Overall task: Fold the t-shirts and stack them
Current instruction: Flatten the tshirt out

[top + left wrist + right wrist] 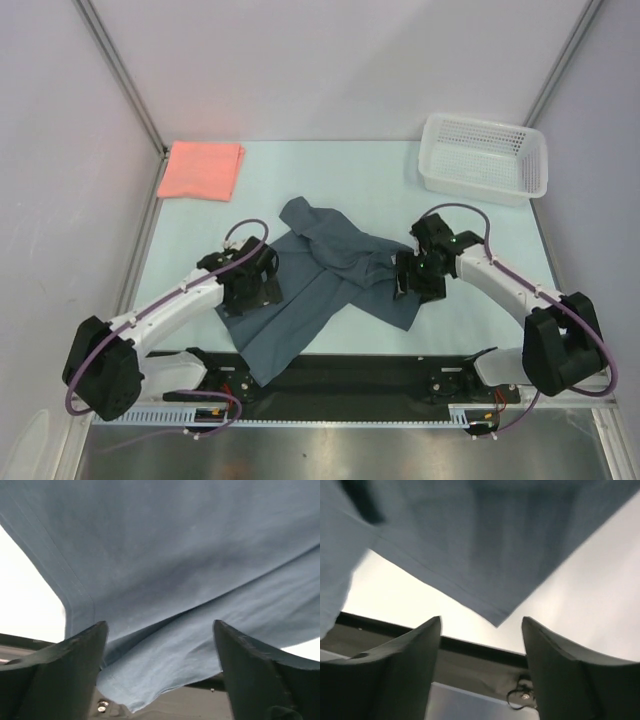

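The left gripper [159,630] sits with its fingers spread wide and nothing pinched. The slate blue-grey t-shirt [175,555] fills its wrist view right down to the gap, and a stitched hem [65,575] runs along by the left finger. The right gripper [481,622] is parted and empty too, with a pointed shirt corner [495,614] hanging just above its gap.

The overhead view alone shows the whole shirt lying rumpled and twisted mid-table between the two arms. It also shows the salmon-pink t-shirt [202,170] folded at the far left corner, well apart, and the white mesh basket [470,185] at the far right.

The step in hand looks like spreading the garment flat before any fold. Each gripper should take an edge rather than bulk cloth, the left on the hem and the right on the corner. Then they should draw apart evenly so the twist drops out.
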